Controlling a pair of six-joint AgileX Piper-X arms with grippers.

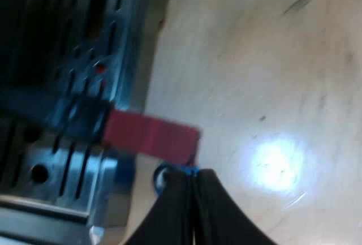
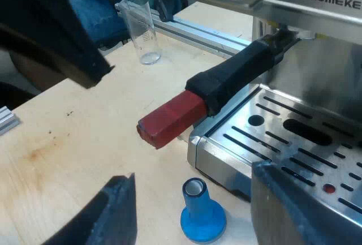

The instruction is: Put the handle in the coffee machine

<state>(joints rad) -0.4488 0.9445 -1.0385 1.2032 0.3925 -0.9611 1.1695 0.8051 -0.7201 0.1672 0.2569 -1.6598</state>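
Here, the holder [image 2: 237,72] sits in the front of the espresso machine [image 2: 317,7]. Its dark handle slopes down and outward from under the machine's brand panel. The metal head is hidden where the handle meets the machine. The handle's red end [image 2: 172,117] sticks out past the corner of the steel drip tray [image 2: 294,137] and hangs over the wooden table [image 2: 85,126], touching neither gripper.

In the left wrist view the same red end [image 1: 150,134] crosses the edge of the slotted drip tray [image 1: 62,160], with the pale table [image 1: 254,58] beyond it.

A blue tamper [image 2: 202,214] stands upright on the table just beside the tray's corner, below the red end and apart from it.

The robot's right gripper [image 2: 192,171] is spread wide, one black finger to each side of the tamper and the tray's corner. It grips nothing.

The robot's left gripper [image 1: 193,174] has its two black fingers pressed together with nothing between them. Their tips point at the tamper [image 1: 159,172], which is partly hidden behind them. Whether they touch it cannot be told.

Farther off, a clear measuring glass [image 2: 141,30] stands upright on the table, well apart from the machine, near a metal rail [image 2: 198,33] at the table's edge. Beyond the table, a person's leg [image 2: 96,13] in blue jeans is visible.
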